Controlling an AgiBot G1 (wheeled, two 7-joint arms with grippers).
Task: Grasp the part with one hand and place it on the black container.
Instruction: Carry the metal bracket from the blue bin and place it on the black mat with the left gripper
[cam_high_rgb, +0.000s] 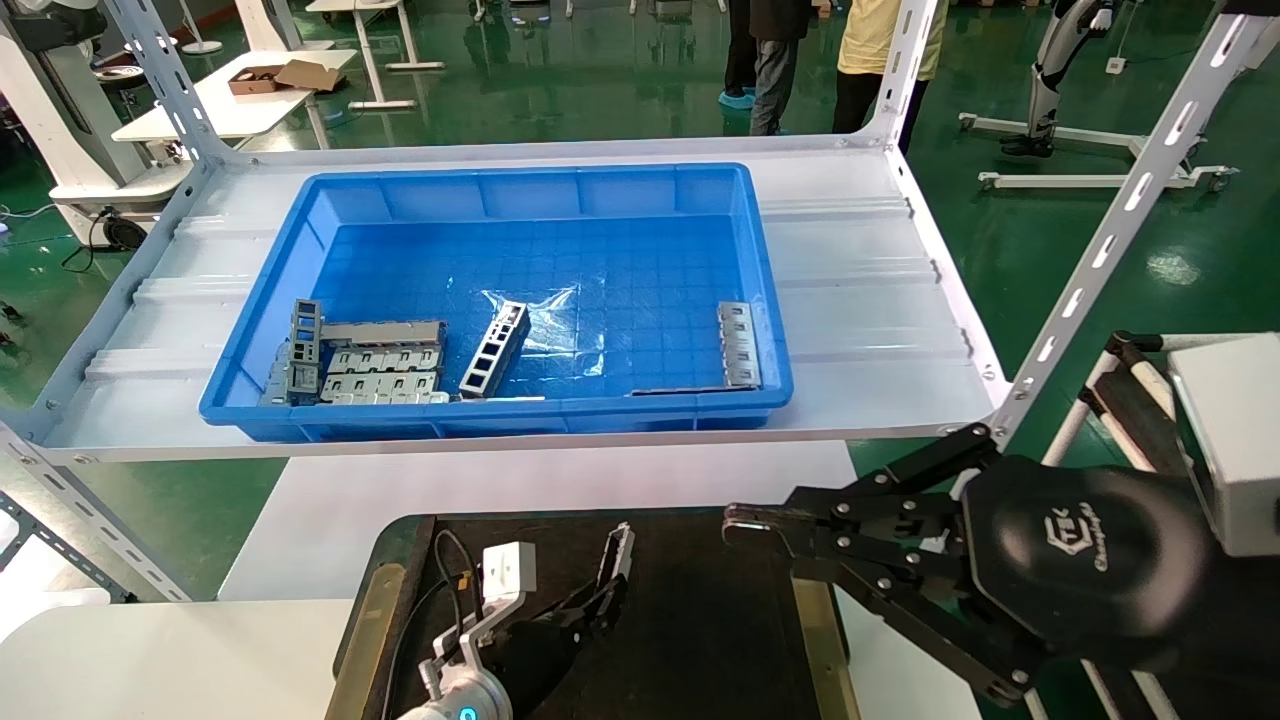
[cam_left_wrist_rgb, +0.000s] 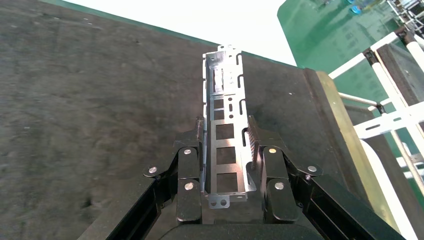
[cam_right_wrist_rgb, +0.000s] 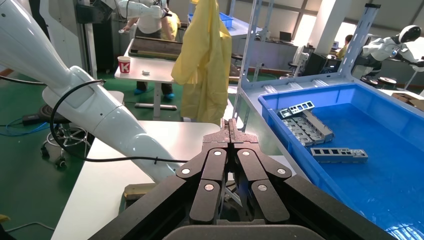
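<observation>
Now my left black claw pincer (cam_left_wrist_rgb: 227, 162) is pinching the thin silver metal channel part (cam_left_wrist_rgb: 225, 125) by its long sides, so it stays straight. It hangs over the big flat black felt tray (cam_high_rgb: 700, 620), at about 6 o'clock from the blue plastic bin (cam_high_rgb: 300, 230). My right black pincer (cam_high_rgb: 745, 520) waits at 3 o'clock, pressed together. The tray lies on a white table (cam_high_rgb: 180, 650); the floor is shiny green.

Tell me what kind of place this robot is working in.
Probably a robot test floor or factory workshop: glossy green floor, slotted-steel rack carrying a blue bin of metal parts, and another robot at a bench. The left gripper holds a part.
</observation>
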